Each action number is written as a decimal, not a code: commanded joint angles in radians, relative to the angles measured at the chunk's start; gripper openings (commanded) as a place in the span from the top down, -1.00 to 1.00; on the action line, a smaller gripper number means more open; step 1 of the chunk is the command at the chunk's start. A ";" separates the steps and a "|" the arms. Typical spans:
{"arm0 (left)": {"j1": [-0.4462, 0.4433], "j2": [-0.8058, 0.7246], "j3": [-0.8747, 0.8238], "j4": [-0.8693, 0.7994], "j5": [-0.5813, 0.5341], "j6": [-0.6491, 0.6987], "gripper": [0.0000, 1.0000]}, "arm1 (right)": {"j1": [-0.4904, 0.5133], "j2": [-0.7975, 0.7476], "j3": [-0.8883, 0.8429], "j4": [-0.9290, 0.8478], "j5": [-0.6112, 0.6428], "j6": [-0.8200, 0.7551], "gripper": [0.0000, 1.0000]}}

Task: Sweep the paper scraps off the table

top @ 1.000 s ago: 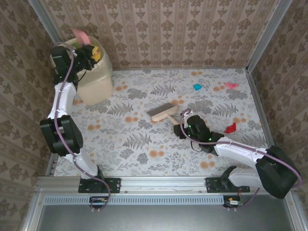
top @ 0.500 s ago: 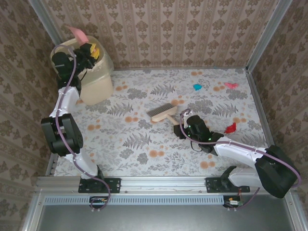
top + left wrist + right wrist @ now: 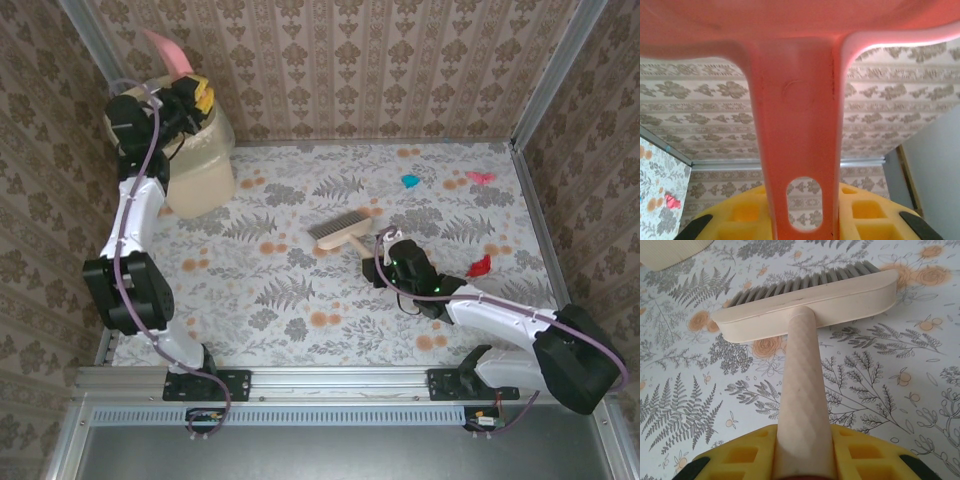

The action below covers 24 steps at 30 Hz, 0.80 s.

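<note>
Crumpled blue, pink and red paper scraps (image 3: 409,181) lie far right on the fern-printed white cloth table (image 3: 290,335); left gripper (image 3: 190,98) clamps a flat pink plastic dustpan (image 3: 168,50) by its handle; right gripper (image 3: 380,258) clamps a cream bristle brush (image 3: 335,229) by its handle.

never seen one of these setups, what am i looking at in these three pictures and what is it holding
These are two robot arms bolted at the near edge of a table covered in a leafy cloth. The wide picture is taken from above and behind them. The other two come from a camera on each wrist, looking past its own yellow jaws. The left arm has its jaws shut on the handle of a pink dustpan, held up by a beige bin in the far left corner. The right arm has its jaws shut on the handle of a brush, its head down on the cloth. A blue scrap, a pink scrap and a red scrap of paper lie on the right side.
</note>
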 commanded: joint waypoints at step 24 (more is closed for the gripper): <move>-0.645 0.298 0.656 -1.171 -0.289 1.064 1.00 | -0.036 -0.415 -0.123 -0.146 0.559 0.182 1.00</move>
